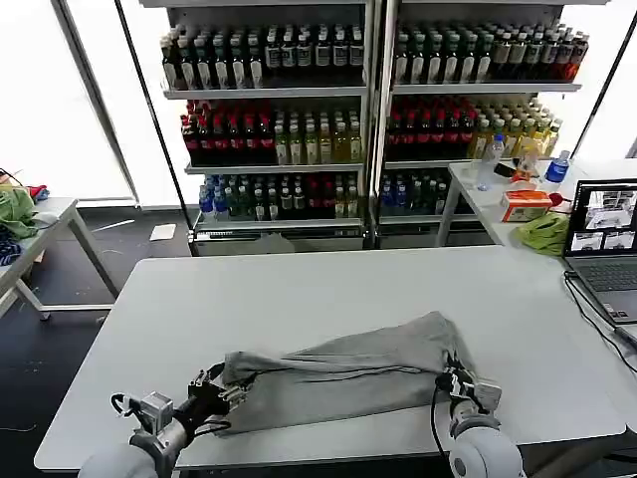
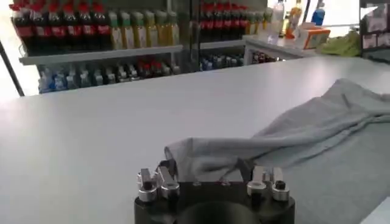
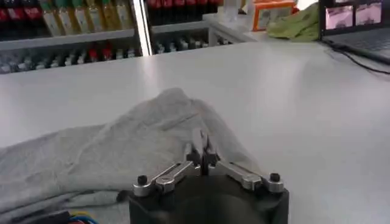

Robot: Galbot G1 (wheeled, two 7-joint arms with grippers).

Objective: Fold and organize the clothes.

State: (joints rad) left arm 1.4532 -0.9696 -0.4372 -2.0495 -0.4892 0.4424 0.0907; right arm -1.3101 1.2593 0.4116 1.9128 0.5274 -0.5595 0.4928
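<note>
White table (image 1: 299, 289), grey T-shirt (image 1: 338, 373) lying crosswise (bunched)

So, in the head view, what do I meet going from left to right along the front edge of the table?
Left hand open at the cloth → grey T-shirt → right hand shut on its other end → laptop at the table's right edge.
</note>
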